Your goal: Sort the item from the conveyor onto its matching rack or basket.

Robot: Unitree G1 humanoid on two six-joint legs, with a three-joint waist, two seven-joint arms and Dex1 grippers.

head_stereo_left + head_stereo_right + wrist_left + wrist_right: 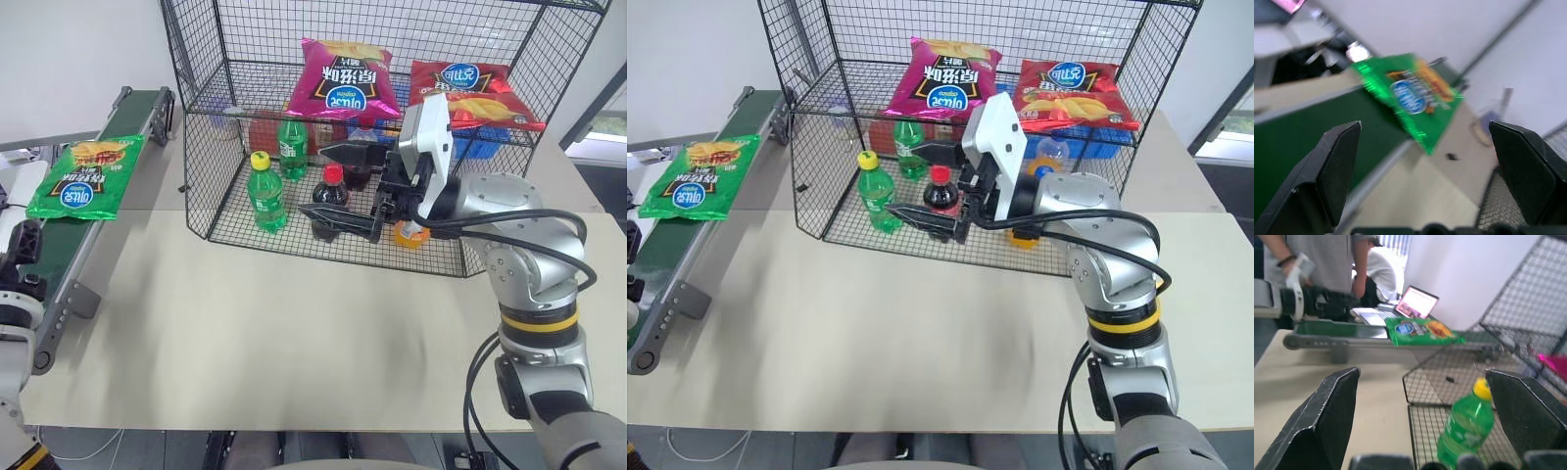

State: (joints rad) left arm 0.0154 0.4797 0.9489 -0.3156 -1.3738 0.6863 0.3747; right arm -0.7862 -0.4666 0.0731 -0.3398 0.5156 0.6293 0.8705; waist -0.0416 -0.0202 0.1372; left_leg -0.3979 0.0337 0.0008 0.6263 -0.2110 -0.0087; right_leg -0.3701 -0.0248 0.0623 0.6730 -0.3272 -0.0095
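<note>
Green crisp bag (86, 178) flat on conveyor (59, 257), well left of black wire rack (206, 147), overhanging the belt's edges. Right gripper (338, 186) raised level before the rack's lower floor, fingers spread, empty, near yellow-capped green bottle (265, 193). Left gripper (1430, 166) beside the conveyor, fingers spread wide, bag ahead, untouched.

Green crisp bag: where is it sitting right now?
The green crisp bag lies flat on the conveyor at the robot's far left in the head views, well left of the black wire rack, with no gripper touching it.
</note>
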